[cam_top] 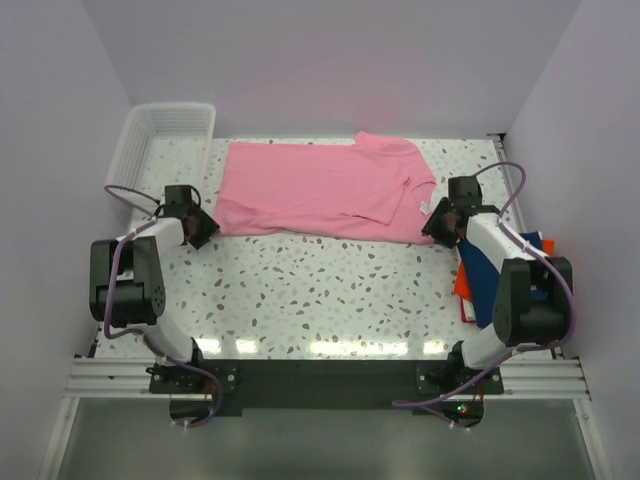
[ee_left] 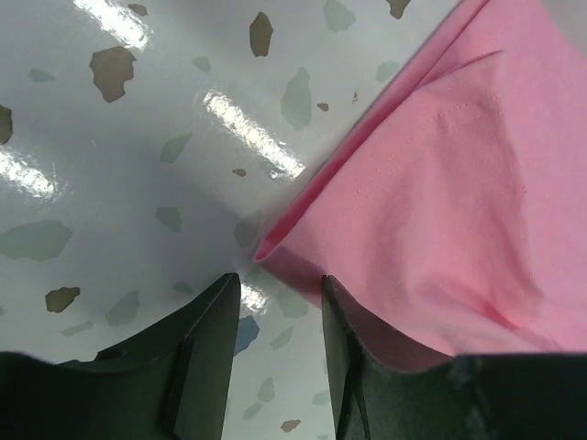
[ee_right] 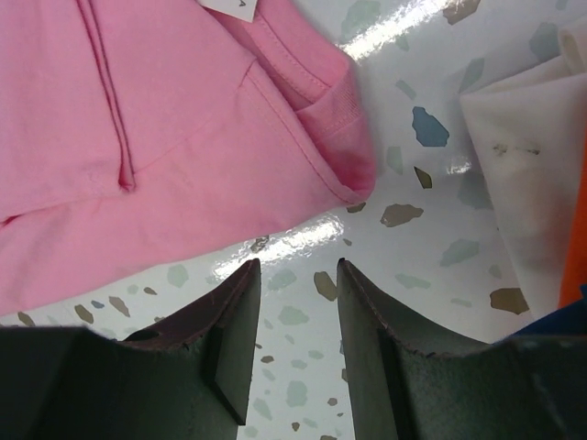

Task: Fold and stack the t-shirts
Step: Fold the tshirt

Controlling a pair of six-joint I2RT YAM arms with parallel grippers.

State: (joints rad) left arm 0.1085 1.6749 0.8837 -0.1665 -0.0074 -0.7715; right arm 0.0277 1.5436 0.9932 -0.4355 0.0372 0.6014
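The light pink t-shirt (cam_top: 320, 190) lies flattened, partly folded over itself, across the back middle of the table. My left gripper (cam_top: 201, 228) hovers at the shirt's near left corner (ee_left: 268, 251). It is open, and table and the tip of the pink corner show between its fingers (ee_left: 213, 353); pink cloth lies against the outer side of the right-hand finger. My right gripper (cam_top: 441, 222) is open just short of the near right corner by the collar (ee_right: 344, 147), with bare table between its fingertips (ee_right: 298, 263). A folded navy t-shirt (cam_top: 484, 275) and an orange-red one (cam_top: 464, 283) lie under the right arm.
A white mesh basket (cam_top: 160, 140) stands at the back left corner. White walls close in the table on the left, back and right. In the right wrist view a white sheet-like edge (ee_right: 527, 174) lies to the right, beside orange (ee_right: 578, 238) and blue (ee_right: 561, 321) cloth.
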